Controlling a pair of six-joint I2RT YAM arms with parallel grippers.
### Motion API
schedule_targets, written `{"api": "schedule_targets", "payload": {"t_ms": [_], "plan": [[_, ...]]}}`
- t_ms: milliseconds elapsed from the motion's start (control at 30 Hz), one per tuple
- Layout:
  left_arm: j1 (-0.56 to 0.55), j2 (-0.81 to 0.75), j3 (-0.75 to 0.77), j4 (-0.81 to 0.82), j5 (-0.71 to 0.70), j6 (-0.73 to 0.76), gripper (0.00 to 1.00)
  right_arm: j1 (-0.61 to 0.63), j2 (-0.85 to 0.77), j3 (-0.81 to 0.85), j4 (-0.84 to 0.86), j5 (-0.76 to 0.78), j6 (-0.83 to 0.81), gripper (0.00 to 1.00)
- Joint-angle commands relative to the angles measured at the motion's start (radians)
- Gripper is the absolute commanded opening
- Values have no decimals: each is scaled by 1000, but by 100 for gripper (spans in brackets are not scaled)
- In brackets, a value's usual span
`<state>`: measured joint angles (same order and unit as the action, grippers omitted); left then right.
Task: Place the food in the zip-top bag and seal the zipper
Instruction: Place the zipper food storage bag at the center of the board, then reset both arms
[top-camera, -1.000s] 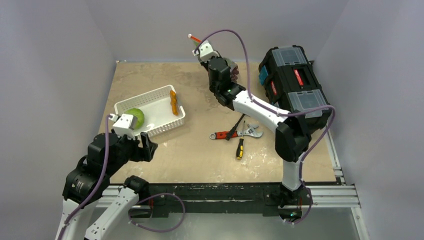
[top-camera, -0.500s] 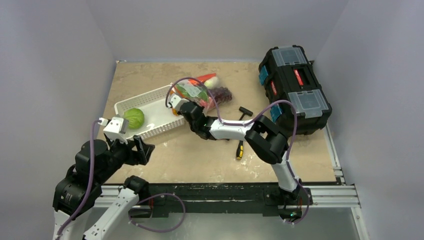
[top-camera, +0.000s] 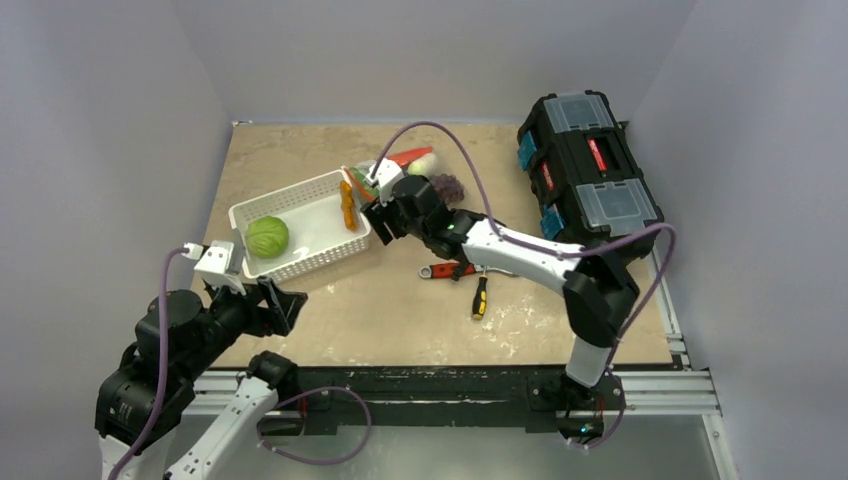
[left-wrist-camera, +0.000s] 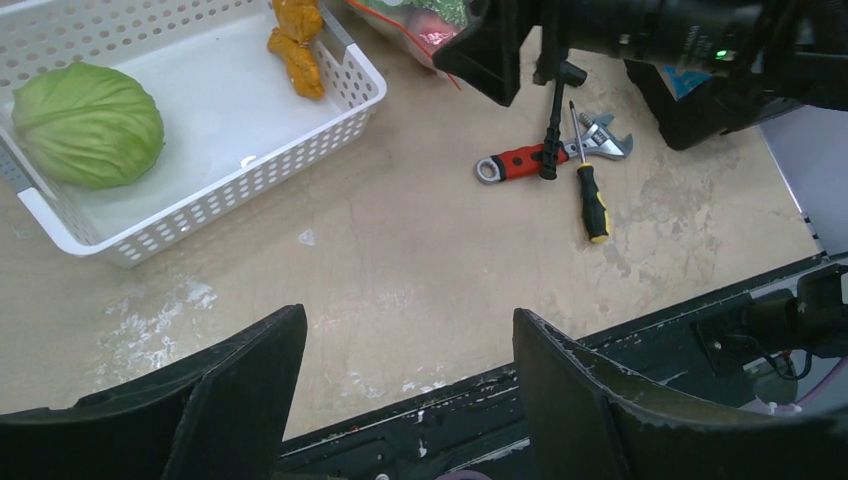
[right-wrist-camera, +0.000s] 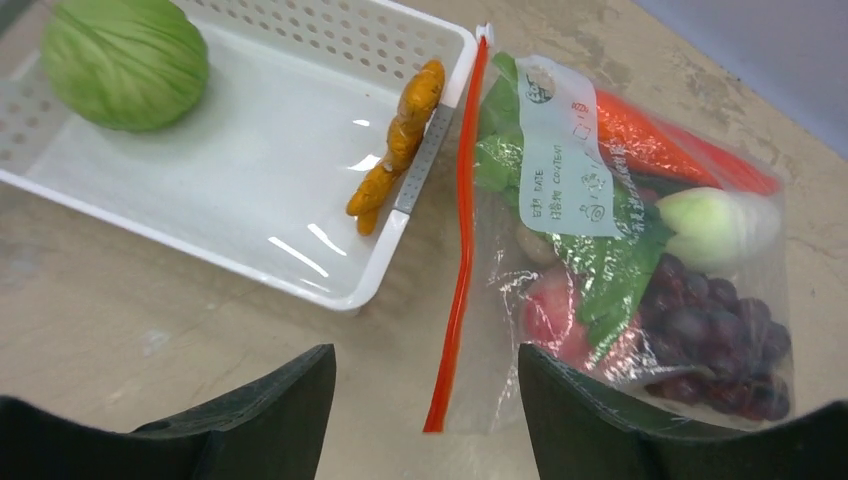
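Zip-top bag (right-wrist-camera: 640, 300) lies flat on the desk (left-wrist-camera: 400, 260), just beside the right end of the white slatted basket (right-wrist-camera: 340, 295). Its red-orange zipper (right-wrist-camera: 462, 250) runs alongside the basket's short wall, and the strip's far end touches the basket's corner. Whether the strip is pressed shut along its whole length cannot be told.

Through the clear plastic show an orange carrot (right-wrist-camera: 650, 140), dark red grapes (right-wrist-camera: 710, 320), a pink peach (right-wrist-camera: 550, 315), leafy greens (right-wrist-camera: 610, 270) and a pale green-and-white vegetable (right-wrist-camera: 715, 225). A white label (right-wrist-camera: 565, 160) sits near the mouth.

Two foods are outside the bag, both in the basket. The green cabbage (right-wrist-camera: 125, 60) sits at the end away from the bag, and the knobbly orange piece (right-wrist-camera: 395, 150) leans against the inside of the wall nearest the bag.

The right gripper (right-wrist-camera: 428, 400) hangs over the near end of the zipper, fingers spread wide with nothing between them. The left gripper (left-wrist-camera: 405, 380) hovers over the desk, just in front of the basket, also spread wide and holding nothing.

To the right on the desk lie a red-handled wrench (left-wrist-camera: 515, 163), a black hammer (left-wrist-camera: 553, 120) crossing it, and a yellow-and-black screwdriver (left-wrist-camera: 590, 195). A black toolbox (top-camera: 590, 175) stands at the desk's right side.
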<state>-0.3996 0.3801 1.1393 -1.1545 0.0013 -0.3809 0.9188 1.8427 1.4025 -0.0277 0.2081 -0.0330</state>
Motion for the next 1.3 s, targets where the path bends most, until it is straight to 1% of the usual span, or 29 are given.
{"api": "schedule_targets", "payload": {"t_ms": [0, 67, 100, 200, 300, 400, 533, 667, 800, 967, 1067, 1133, 1267], "plan": [[4, -21, 39, 3, 22, -26, 75, -21, -176, -30, -61, -59, 121, 67], [4, -28, 39, 4, 22, -31, 75, -66, -199, -42, -74, -88, 165, 67], [4, -30, 39, 6, 21, -36, 75, -83, -204, -58, -47, -114, 182, 67], [4, -37, 37, 16, 29, -49, 75, -115, -168, -43, -6, -192, 248, 66], [4, -36, 46, 10, 40, -61, 75, -131, -78, 7, 67, -315, 344, 65], [4, -36, 64, -4, 43, -73, 75, -151, 47, 105, 93, -373, 438, 57], [4, -36, 90, -29, 46, -83, 76, -199, 182, 146, 180, -470, 553, 50], [4, -39, 101, -46, 37, -85, 76, -248, 256, 127, 239, -467, 609, 50], [4, -34, 105, -46, 39, -85, 76, -296, 307, 141, 230, -415, 579, 50], [4, -16, 117, -43, 43, -81, 77, -313, 313, 199, 144, -280, 439, 51], [4, -4, 130, -34, 47, -78, 77, -313, 260, 216, 75, -227, 365, 52], [4, 6, 144, -25, 49, -74, 77, -311, 183, 185, 55, -221, 325, 55], [4, 30, 190, -12, 30, -50, 77, -303, -35, 55, 17, -211, 318, 64]]}}
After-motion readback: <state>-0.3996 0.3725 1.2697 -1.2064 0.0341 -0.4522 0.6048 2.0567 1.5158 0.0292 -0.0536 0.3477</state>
